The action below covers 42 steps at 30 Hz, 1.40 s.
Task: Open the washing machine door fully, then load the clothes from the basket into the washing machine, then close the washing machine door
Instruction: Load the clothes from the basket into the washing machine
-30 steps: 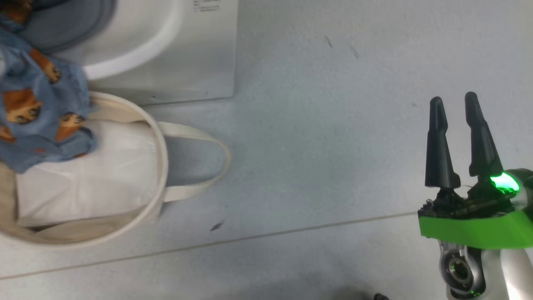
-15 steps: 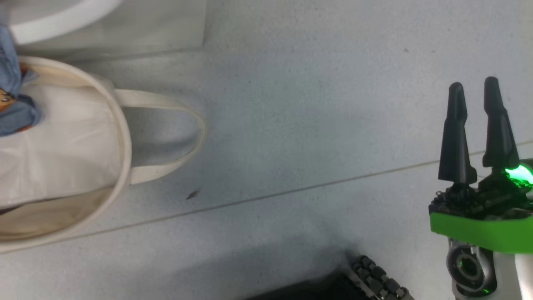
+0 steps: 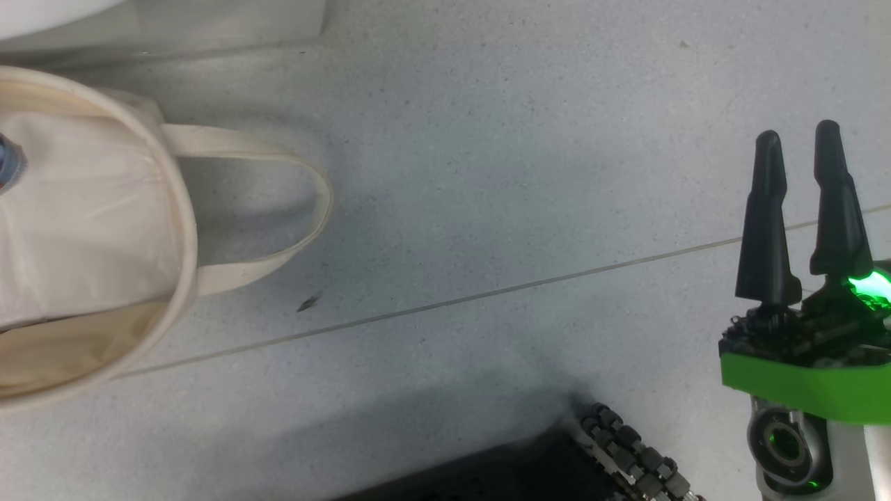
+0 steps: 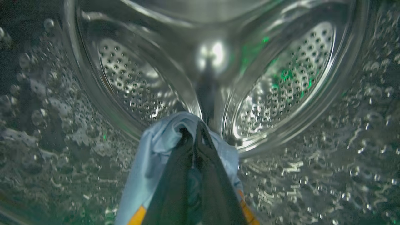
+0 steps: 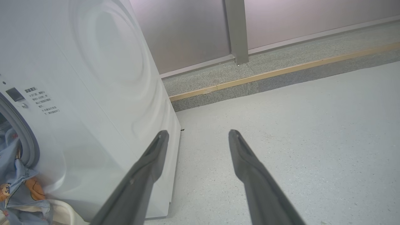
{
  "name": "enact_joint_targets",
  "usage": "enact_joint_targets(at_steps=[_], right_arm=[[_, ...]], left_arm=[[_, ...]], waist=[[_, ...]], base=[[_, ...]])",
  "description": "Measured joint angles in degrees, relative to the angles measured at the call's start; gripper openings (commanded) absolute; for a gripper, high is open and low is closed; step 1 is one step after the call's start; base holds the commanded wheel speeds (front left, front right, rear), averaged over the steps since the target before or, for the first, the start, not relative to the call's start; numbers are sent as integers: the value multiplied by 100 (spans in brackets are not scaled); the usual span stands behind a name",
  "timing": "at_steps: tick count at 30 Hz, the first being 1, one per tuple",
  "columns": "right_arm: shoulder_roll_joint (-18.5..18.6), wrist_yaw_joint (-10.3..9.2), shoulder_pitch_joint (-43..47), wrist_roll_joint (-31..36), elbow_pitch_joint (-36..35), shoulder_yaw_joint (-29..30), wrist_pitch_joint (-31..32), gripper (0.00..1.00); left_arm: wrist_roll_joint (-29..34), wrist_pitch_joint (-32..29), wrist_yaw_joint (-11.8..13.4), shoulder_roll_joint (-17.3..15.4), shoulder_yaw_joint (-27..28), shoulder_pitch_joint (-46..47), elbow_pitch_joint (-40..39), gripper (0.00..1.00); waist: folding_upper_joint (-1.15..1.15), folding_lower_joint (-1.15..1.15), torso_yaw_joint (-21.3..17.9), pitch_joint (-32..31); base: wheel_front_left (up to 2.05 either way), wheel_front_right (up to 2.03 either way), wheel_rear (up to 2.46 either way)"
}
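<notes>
Washer drum [image 4: 281, 78], left claw [image 4: 196, 131] clamped on clothes [image 4: 150, 162], right claw [image 5: 197, 133] spread

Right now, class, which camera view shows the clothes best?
Left wrist view: the clothes are close up, pinched in the shut left gripper inside the drum. Right wrist view catches a printed fold hanging from the washing machine; head view, a sliver at its left edge.

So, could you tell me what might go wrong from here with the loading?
1. The light blue printed garment is bunched around the shut left gripper inside the perforated steel drum; it may cling on release and get dragged out.
2. Some blue fabric hangs over the grey rubber gasket toward the cream canvas basket; closing up could trap it.
</notes>
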State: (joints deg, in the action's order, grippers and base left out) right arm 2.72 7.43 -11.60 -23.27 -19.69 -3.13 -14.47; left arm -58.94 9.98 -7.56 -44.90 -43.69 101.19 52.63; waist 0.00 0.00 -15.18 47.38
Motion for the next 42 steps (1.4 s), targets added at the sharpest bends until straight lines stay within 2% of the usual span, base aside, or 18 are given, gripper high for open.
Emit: enact_joint_targets(at_steps=[5,9,10,11,12,19,28,36,42], right_arm=[[0,0,-74,5,8,-45,0,100],[0,0,-127,5,41,-74,-1,100],[0,0,-127,7,45,-76,-4,100],[0,0,-128,7,53,-83,-9,100],[0,0,-129,7,69,-98,-10,100],[0,0,-129,108,122,-101,-26,100],[0,0,-249,204,466,-247,-26,100],[1,0,-290,387,982,-356,-26,100],[2,0,-325,426,1394,-359,-24,100]], left_arm=[[-236,379,0,-59,-35,280,-3,0],[-249,423,0,-94,-38,339,-187,0],[-249,423,0,-99,-5,333,-253,10],[-241,430,0,-98,20,311,-274,59],[-234,434,0,-87,1,249,-238,100],[-416,446,0,43,-404,-251,343,100],[-680,2,-1,282,-1031,-932,537,100],[-973,375,-1,304,-1315,-1881,130,100],[-1082,423,-1,533,-1282,-2802,-123,100]], waist=[[0,0,10,29],[0,0,20,25],[0,0,21,28],[0,0,23,25],[0,0,25,12],[1,0,91,-128],[1,0,233,-592],[1,-1,411,-1258],[1,-1,647,-1869]], base=[[0,0,0],[0,0,0],[0,0,0],[0,0,0],[0,0,0],[0,0,0],[0,0,0],[0,0,0],[0,0,0]])
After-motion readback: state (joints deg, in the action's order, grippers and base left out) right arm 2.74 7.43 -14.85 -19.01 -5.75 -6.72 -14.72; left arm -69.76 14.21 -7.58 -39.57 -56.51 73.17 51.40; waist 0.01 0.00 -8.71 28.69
